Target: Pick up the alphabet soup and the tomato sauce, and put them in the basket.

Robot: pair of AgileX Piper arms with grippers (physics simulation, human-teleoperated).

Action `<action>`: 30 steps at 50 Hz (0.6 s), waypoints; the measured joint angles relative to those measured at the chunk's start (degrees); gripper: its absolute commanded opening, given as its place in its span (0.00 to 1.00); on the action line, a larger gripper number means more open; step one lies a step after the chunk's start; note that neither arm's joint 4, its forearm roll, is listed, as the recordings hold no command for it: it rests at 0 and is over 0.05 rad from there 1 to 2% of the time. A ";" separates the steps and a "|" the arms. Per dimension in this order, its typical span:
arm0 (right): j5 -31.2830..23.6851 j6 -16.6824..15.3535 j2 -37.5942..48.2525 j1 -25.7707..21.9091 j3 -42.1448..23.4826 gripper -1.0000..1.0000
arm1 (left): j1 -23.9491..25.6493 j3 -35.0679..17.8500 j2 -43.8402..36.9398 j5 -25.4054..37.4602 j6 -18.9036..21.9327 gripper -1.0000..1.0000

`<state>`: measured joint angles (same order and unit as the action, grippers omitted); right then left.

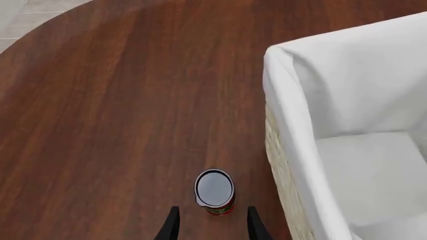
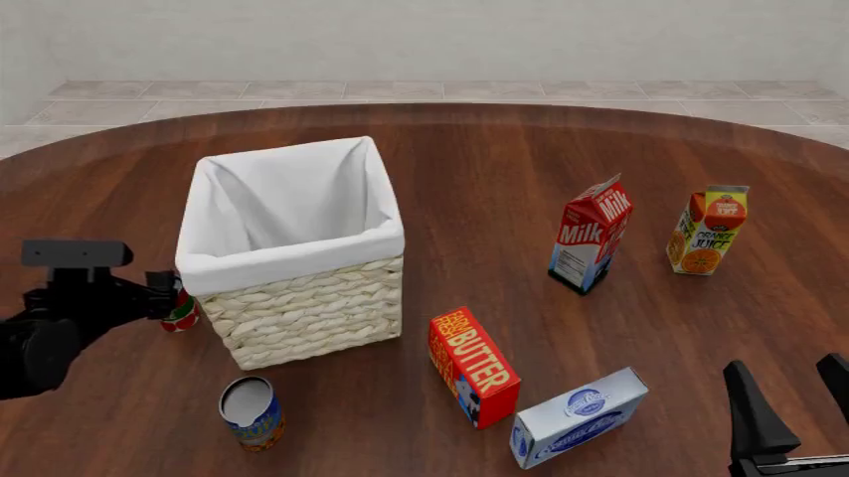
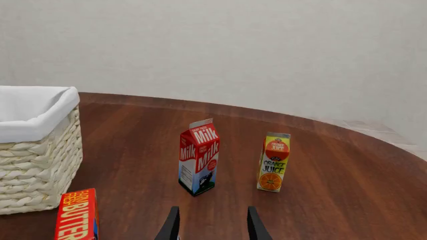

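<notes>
- My left pincer point(image 1: 211, 225) stood open with nothing in it, its two fingers either side of the tomato sauce point(image 1: 215, 192), low in the left wrist picture, ready to close on the can.
- In the front picture that can point(image 2: 179, 313) stood upright at the left, just beside the basket point(image 2: 298, 303) wall, so I had come in from the outer side (the wicker left no room on the other).
- The alphabet soup point(image 2: 250, 411) stood upright near the bottom left of the front picture, in front of the basket, untouched.
- My right pincer point(image 2: 785, 397) hung open and empty at the bottom right, well apart from both cans, facing the milk carton point(image 3: 198, 163) and orange juice point(image 3: 273, 161).
</notes>
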<state>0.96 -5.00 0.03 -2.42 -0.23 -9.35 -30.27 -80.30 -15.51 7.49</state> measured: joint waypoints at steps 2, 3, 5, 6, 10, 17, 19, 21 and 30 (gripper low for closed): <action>0.00 0.00 0.00 0.00 0.00 1.00 | -0.04 -0.06 -0.42 -0.26 0.02 1.00; -0.01 0.00 0.00 0.00 0.00 1.00 | -0.07 -0.09 -0.61 -0.39 0.03 1.00; -0.01 0.01 0.00 0.01 0.00 1.00 | -0.10 -0.15 -1.04 -0.64 0.07 1.00; -0.02 0.01 0.00 0.01 0.01 1.00 | -0.12 -0.17 -1.23 -0.75 0.08 1.00; -0.02 0.02 0.00 0.02 0.01 1.00 | -0.23 -0.32 -1.95 -1.10 0.22 1.00; -0.02 0.02 0.00 0.02 0.03 1.00 | -0.42 -0.66 -2.92 -1.55 0.42 1.00; -0.02 0.02 0.00 0.02 0.04 1.00 | -0.44 -0.77 -3.13 -1.64 0.44 1.00; -0.02 0.03 0.00 0.03 0.05 1.00 | -0.40 -0.88 -3.40 -1.78 0.46 1.00; -0.02 0.06 0.00 0.07 0.07 1.00 | -0.17 -1.27 -4.84 -2.67 0.37 1.00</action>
<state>0.94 -4.94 0.02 -2.35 -0.16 -9.51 -31.53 -85.13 -18.18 7.86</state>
